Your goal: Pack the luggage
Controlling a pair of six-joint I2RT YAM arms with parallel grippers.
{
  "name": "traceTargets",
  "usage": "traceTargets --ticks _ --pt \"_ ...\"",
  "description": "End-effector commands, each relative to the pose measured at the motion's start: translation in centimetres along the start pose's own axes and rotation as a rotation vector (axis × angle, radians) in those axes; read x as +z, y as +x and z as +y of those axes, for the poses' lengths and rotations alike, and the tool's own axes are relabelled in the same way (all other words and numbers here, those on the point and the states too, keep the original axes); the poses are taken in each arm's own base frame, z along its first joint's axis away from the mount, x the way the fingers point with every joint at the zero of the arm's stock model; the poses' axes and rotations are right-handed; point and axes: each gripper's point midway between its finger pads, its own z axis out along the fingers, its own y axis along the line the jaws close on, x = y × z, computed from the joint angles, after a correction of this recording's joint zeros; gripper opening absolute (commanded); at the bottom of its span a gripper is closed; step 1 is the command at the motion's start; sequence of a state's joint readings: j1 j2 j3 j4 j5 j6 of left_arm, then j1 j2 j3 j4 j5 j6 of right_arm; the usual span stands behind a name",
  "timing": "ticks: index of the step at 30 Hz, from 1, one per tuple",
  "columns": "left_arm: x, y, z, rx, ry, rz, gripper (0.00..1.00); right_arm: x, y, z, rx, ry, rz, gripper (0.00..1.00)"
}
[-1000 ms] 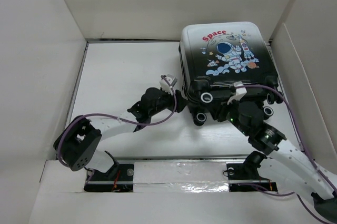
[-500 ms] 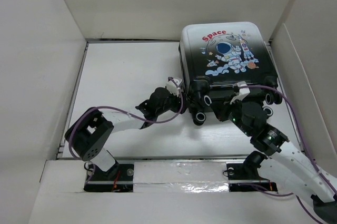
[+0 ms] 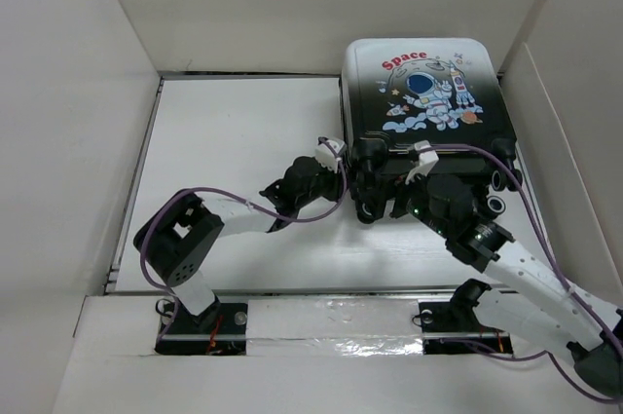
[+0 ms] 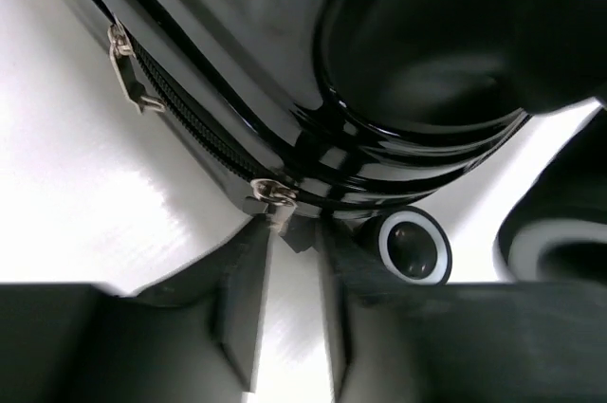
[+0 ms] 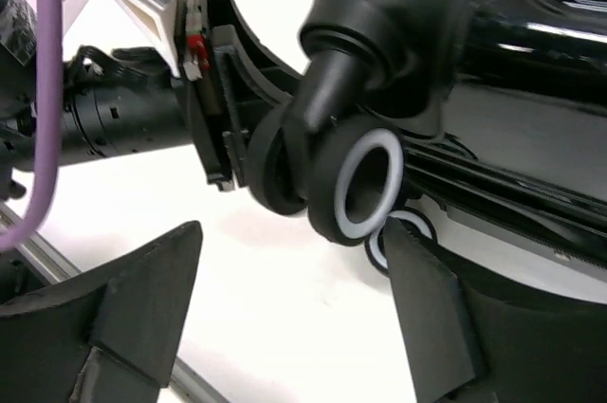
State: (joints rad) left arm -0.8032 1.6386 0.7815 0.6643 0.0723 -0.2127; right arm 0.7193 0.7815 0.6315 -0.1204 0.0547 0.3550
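Note:
The luggage (image 3: pixel 423 93) lies flat and zipped at the back right, with its astronaut print facing up and its black wheels (image 3: pixel 365 209) toward me. My left gripper (image 3: pixel 342 178) is at its near left corner. In the left wrist view the fingers (image 4: pixel 242 289) stand narrow, and the zipper pull (image 4: pixel 296 232) below the slider (image 4: pixel 270 192) is between their closing tips. My right gripper (image 3: pixel 387 202) is open wide at the near edge. A white-rimmed wheel (image 5: pixel 356 185) hangs just past its spread fingers (image 5: pixel 142 299).
White walls close in the table (image 3: pixel 234 131) at the back and left, and a cardboard flap (image 3: pixel 560 141) stands right of the luggage. A taped rail (image 3: pixel 331 321) runs along the near edge. A second zipper pull (image 4: pixel 128 66) hangs further along the seam.
My left gripper has moved right to the luggage's corner and narrowed onto the zipper pull. The right gripper has opened wide and shifted left. The luggage has slid slightly back and right.

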Motion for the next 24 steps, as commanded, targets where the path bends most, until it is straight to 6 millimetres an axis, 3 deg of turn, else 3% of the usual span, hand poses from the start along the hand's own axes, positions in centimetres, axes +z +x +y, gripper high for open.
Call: traceTargets --ticks 1,3,4,5,11,16,19,20,23,24 --pt "1.2 -3.7 0.6 0.037 -0.037 -0.128 0.21 1.0 -4.5 2.0 -0.008 -0.057 -0.111 0.85" --pt "1.4 -4.2 1.3 0.049 -0.076 -0.146 0.12 2.1 -4.3 1.3 0.003 -0.009 -0.088 0.89" --pt "1.5 -4.2 1.4 0.05 -0.084 -0.149 0.02 2.5 -4.4 1.1 0.006 0.011 -0.084 0.9" --pt "1.6 -4.3 1.7 0.049 -0.101 -0.154 0.0 2.8 -5.0 0.6 0.015 0.05 -0.101 0.91" --pt "1.1 -5.3 3.9 0.043 -0.172 -0.196 0.0 6.4 -4.1 -1.5 0.019 0.186 -0.04 0.97" --pt "0.8 -5.9 4.3 0.061 -0.178 -0.217 0.0 8.2 -5.3 -2.3 0.025 0.259 -0.06 0.97" --pt "1.0 -6.2 4.3 0.075 -0.175 -0.224 0.0 8.6 -5.2 -3.3 0.01 0.339 -0.041 0.69" --pt "1.0 -6.2 4.2 0.084 -0.17 -0.225 0.0 8.5 -5.3 -3.8 -0.001 0.371 -0.043 0.44" --pt "1.2 -6.2 4.2 0.084 -0.149 -0.231 0.0 8.1 -5.0 -4.6 -0.036 0.407 -0.024 0.09" --pt "1.3 -6.0 4.1 0.082 -0.14 -0.23 0.0 7.7 -4.8 -4.8 -0.043 0.415 -0.011 0.04"
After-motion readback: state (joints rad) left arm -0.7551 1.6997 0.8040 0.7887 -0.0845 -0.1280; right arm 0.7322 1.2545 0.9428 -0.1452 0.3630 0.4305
